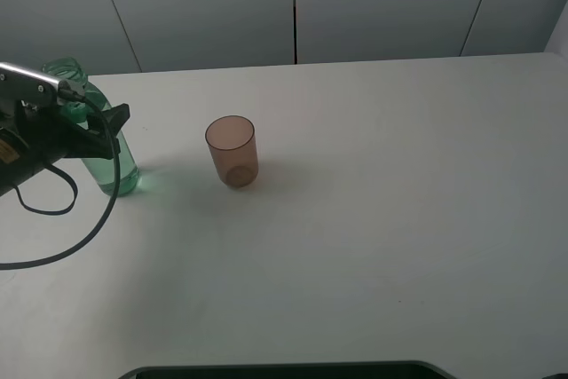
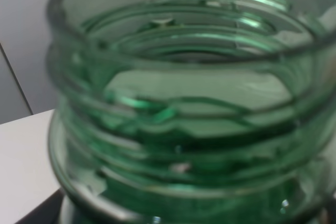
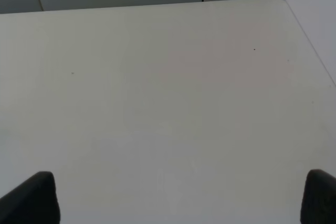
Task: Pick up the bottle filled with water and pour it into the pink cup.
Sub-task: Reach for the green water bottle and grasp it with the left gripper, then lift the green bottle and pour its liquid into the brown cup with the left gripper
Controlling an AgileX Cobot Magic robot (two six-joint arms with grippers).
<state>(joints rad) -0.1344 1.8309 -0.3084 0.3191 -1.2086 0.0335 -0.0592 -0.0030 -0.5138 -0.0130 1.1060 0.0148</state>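
**A:** Where does your bottle sit relative to the left end effector?

**B:** Right inside it. In the high view you have the black fingers at the bottle's mid-body, at the far left of the tabletop. Your left wrist view is filled by the threaded neck, which is open with no cap.

**A:** Is it clamped?

**B:** You cannot tell from these views. One finger crosses the front of the green body, the other's tip shows past its far side, and the wrist view shows no pads at all. The base looks to be resting on the tabletop.

**A:** And the long axis?

**B:** Close to upright, mouth up.

**A:** What does the coming move turn on?

**B:** The pink cup stands upright, well apart from the bottle and toward the middle of the tabletop. I'd judge you need to carry the bottle inward that way, then tip its neck over the cup's rim.

**A:** And the right arm?

**B:** Your right end effector has its fingers spread wide over bare tabletop, with neither thing in its view. Left is nearer by far.
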